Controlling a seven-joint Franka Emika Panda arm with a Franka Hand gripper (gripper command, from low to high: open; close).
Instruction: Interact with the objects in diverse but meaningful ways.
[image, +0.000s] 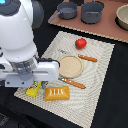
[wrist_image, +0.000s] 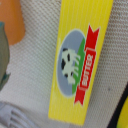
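A yellow butter box (wrist_image: 80, 60) with a cow label and a red banner fills the wrist view, lying flat on the woven placemat (wrist_image: 35, 75). In the exterior view the box (image: 33, 90) pokes out from under my gripper (image: 39, 83), which hangs low right above it. The arm hides my fingers, so I cannot tell whether they are open. The orange ridged bread block (image: 57, 93) lies just beside the box and shows in the wrist view (wrist_image: 12, 22). The red tomato (image: 80, 43) sits at the placemat's far side. The banana is not clearly in view.
A round wooden plate (image: 70, 65) lies mid-mat, with an orange-handled knife (image: 87, 58) behind it and an orange-handled fork (image: 73, 82) in front; fork tines (wrist_image: 10, 115) show near the box. Two grey pots (image: 67, 10) (image: 92, 12) and a bowl (image: 122, 17) stand at the back.
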